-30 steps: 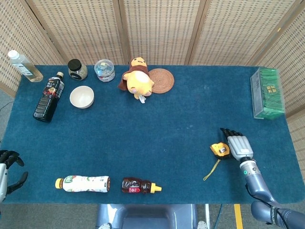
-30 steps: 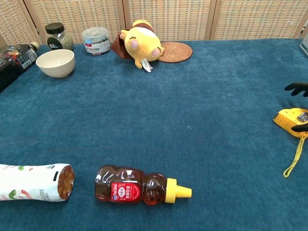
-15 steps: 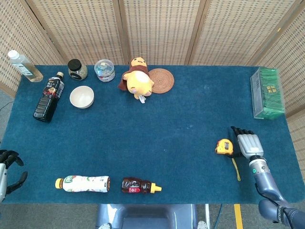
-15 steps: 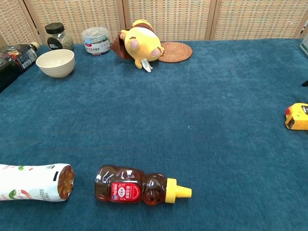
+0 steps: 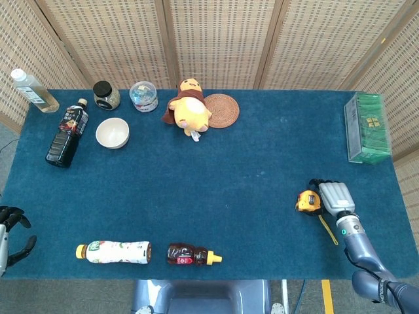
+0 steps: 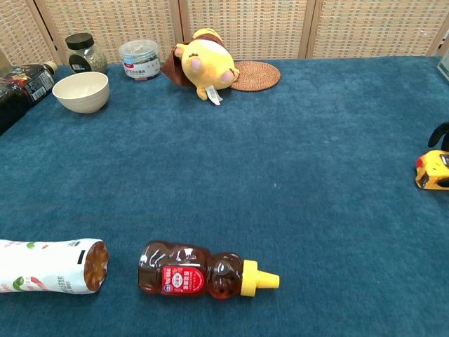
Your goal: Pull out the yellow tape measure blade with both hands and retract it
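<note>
The small yellow tape measure with a black face [image 5: 307, 201] sat on the blue carpeted desk [image 5: 249, 170] near its right edge, with a short yellow strip [image 5: 328, 228] trailing from it toward the front. The right robot hand [image 5: 334, 195] was right beside the case, fingers curled around its far side, though I honestly couldn't tell if it actually had a grip on it. In the chest view only the edge of the case showed at the right border. The left robot hand [image 5: 12, 226] hung off the desk's front-left corner, fingers spread and holding nothing. A brown bear-shaped honey bottle with a yellow cap [image 5: 192, 254] lay on its side near the front edge.
</note>
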Robot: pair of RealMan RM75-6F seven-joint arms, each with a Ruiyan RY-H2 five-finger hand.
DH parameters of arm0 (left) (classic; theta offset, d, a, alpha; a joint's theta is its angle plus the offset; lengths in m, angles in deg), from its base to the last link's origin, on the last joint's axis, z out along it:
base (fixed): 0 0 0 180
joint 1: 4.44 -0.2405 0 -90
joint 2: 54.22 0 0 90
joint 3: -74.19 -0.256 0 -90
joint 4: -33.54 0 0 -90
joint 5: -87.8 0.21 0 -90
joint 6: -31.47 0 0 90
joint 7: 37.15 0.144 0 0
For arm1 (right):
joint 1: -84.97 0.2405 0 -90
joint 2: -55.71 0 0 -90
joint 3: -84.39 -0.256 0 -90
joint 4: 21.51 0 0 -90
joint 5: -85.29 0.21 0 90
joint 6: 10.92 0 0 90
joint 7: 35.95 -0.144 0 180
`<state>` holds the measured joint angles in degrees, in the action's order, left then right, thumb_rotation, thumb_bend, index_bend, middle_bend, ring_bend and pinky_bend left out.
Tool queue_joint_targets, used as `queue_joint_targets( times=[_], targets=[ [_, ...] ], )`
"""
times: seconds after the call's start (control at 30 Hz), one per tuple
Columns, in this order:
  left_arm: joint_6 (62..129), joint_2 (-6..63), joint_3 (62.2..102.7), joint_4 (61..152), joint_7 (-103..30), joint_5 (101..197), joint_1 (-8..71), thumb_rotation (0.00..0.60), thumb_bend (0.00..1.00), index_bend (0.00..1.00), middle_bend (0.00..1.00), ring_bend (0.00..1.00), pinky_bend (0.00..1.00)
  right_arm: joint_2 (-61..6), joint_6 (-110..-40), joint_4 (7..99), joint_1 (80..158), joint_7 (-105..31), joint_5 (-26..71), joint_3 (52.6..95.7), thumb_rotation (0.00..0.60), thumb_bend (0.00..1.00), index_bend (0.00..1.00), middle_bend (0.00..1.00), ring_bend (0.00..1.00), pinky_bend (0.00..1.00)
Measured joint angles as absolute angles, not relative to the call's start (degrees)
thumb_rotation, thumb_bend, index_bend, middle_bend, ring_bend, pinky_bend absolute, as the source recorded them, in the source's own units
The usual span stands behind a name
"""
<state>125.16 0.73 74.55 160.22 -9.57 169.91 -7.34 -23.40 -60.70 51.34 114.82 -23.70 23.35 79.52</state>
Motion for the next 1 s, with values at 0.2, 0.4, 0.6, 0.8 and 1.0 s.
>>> queue_joint_targets(
  times=[0.2,0.4,0.6,0.8,1.0],
  targets=[
    [125.08,0.66,74.61,159.84,-10.09,169.77,-7.44,0.6,0.26,0.5,0.34,0.2,0.23,-23.73,-59.99,51.24,115.26,-22.75,24.23,79.17,0.378,0.14,0.31,0.35,0.36,0.36],
    [125.03,0.65,74.67,159.83,-10.15,169.74,-7.47,0.6,0.26,0.5,0.34,0.2,0.23,-23.91,-59.63,50.86,115.38,-22.66,24.37,79.09,0.376,0.14,0.33,0.37,0.38,0.37],
    [124.81,0.82,74.79,159.83,-9.96,169.55,-7.35,0.6,0.26,0.5,0.34,0.2,0.23,-24.2,-59.29,50.2,115.44,-23.1,24.32,78.97,0.378,0.14,0.37,0.41,0.43,0.4],
    [124.75,0.9,74.97,159.89,-9.76,169.41,-7.24,0.6,0.26,0.5,0.34,0.2,0.23,-24.62,-59.0,49.46,115.6,-23.56,23.99,78.86,0.375,0.14,0.43,0.46,0.49,0.45],
    [124.55,0.98,75.07,159.98,-9.6,169.26,-7.09,0.6,0.26,0.5,0.34,0.2,0.23,-24.66,-58.77,49.03,115.65,-24.04,23.33,78.94,0.379,0.15,0.44,0.47,0.5,0.46]
  ],
)
